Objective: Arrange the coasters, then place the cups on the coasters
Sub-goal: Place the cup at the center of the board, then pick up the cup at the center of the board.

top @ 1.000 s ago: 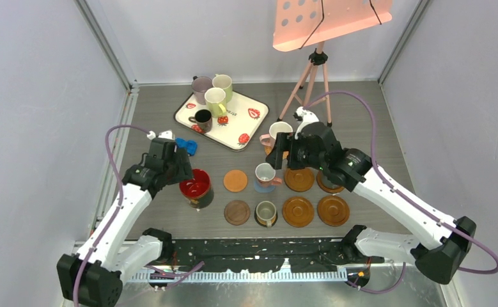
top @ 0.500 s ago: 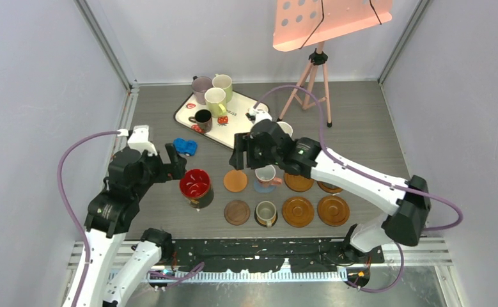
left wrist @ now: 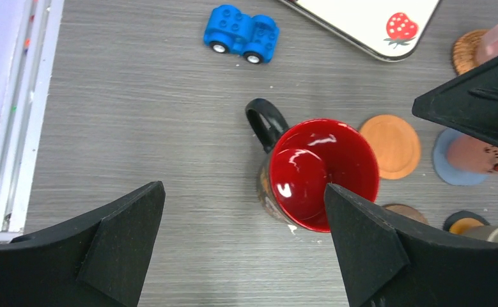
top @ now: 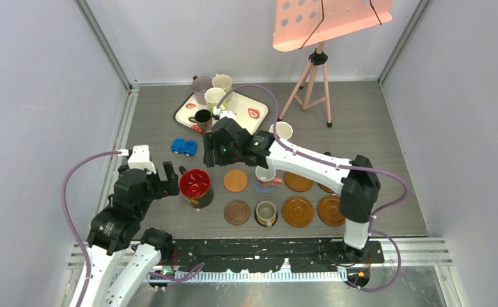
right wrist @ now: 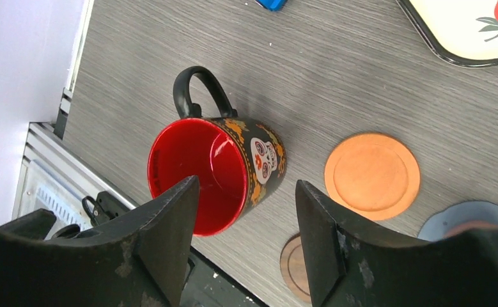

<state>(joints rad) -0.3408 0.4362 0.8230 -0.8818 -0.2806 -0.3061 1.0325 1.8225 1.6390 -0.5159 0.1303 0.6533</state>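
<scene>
Cups are not all seated. The red-lined mug (top: 195, 187) stands upright on the bare worktop (top: 374, 128), on no coaster. The plain orange coaster (top: 236, 180) lies vacant at its 3 o'clock, near but not touching.

The left claw (left wrist: 243, 204) is spread wide at about 9 to 10 o'clock of the mug, clear of it, and nothing is held. The right claw (right wrist: 246, 185) hangs above, towards 1 o'clock of the mug. Its fingers are part-way apart and nothing is pinched between them. In its wrist view the mug's rim is framed in the gap.

The step in hand is judged to be the lifting of this mug onto the orange coaster by the right claw. The wall is best taken away from the handle, which points to about 11 o'clock. One finger would go inside the red bowl and one outside on the printed face.

The mug should be raised clear before it is carried to 3 o'clock, so that the coaster is not shoved. Room is to be left for the pink cup (top: 265, 174) on the blue coaster (top: 259, 187), at 3 o'clock of the orange one. Release is best made only once the base sits flat and centred.
</scene>
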